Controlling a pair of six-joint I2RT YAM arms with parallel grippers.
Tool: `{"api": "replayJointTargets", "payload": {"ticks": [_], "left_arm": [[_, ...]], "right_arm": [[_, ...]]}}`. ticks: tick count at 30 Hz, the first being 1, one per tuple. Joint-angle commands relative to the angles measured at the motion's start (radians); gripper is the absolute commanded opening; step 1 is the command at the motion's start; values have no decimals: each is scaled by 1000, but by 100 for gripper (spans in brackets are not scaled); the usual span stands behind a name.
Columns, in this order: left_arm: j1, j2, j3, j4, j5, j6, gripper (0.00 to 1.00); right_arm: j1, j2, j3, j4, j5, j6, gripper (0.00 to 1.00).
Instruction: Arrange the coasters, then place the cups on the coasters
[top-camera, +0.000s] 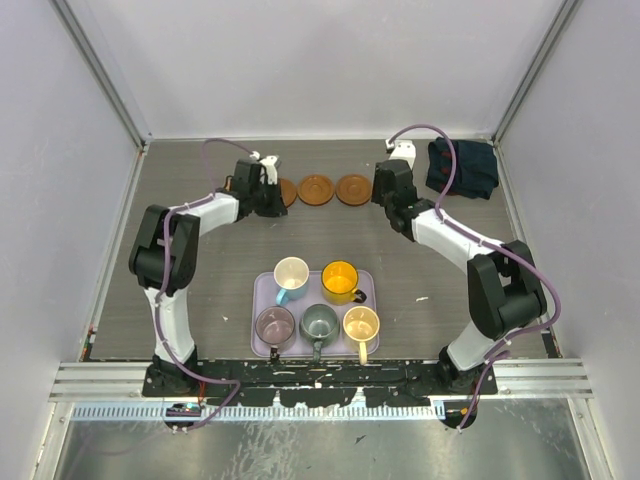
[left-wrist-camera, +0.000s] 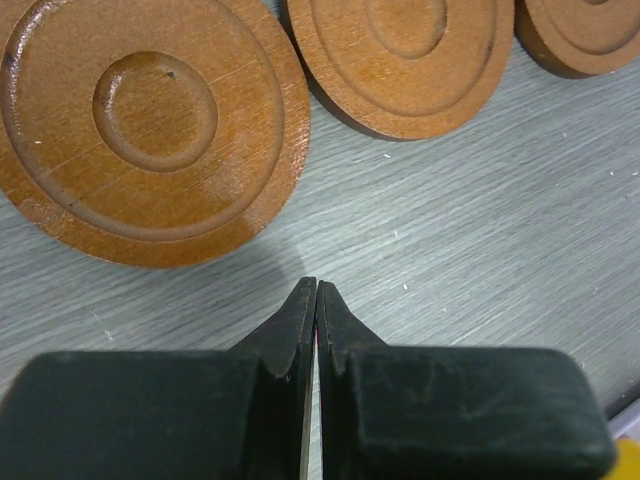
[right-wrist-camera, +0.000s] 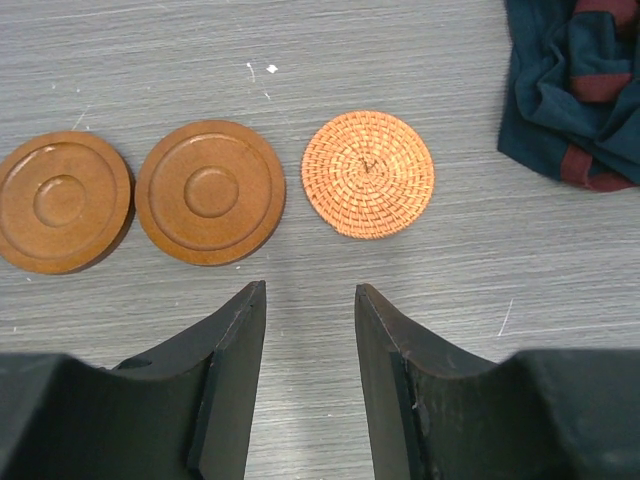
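Note:
Three ringed brown coasters (top-camera: 315, 189) lie in a row at the back of the table. In the left wrist view they show as a near one (left-wrist-camera: 150, 130), a middle one (left-wrist-camera: 405, 60) and a far one (left-wrist-camera: 585, 35). My left gripper (left-wrist-camera: 316, 285) is shut on nothing, its tips just short of the near coaster; from above it (top-camera: 262, 190) partly covers that coaster. My right gripper (right-wrist-camera: 310, 290) stands open over bare table, facing two coasters (right-wrist-camera: 210, 192) and a woven orange disc (right-wrist-camera: 367, 173). Several cups sit on the tray: light blue (top-camera: 291, 272), orange-yellow (top-camera: 340, 280), mauve (top-camera: 275, 325), grey-green (top-camera: 320, 322), cream-yellow (top-camera: 361, 325).
The lavender tray (top-camera: 260, 300) sits at the near middle between the arm bases. A crumpled dark blue cloth (top-camera: 460, 167) lies in the back right corner, right of the woven disc (right-wrist-camera: 575, 90). Walls close the table on three sides.

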Motion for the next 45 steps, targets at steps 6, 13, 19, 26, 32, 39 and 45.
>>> {"api": "replayJointTargets", "payload": {"ticks": [6,13,19,26,32,39,45], "left_arm": [[5,51,105,-61,-2,-4,5],[6,76,129,-85,-34,14,6],[20,96,149,-108,-52,13,6],[44,112,152,-107,-56,-8,6],[53,138,185,-128,-41,-13,6],[61,140,181,-126,-32,-21,7],[60,107,166,-122,-21,-26,7]], "right_arm": [[0,-29,9,46,59,-10,46],[1,-19,16,42,64,-5,46],[0,-17,17,40,75,-7,46],[1,-3,23,39,78,-8,46],[0,12,28,37,79,-7,46],[1,28,41,31,72,-4,46],[1,36,42,27,67,-6,46]]}}
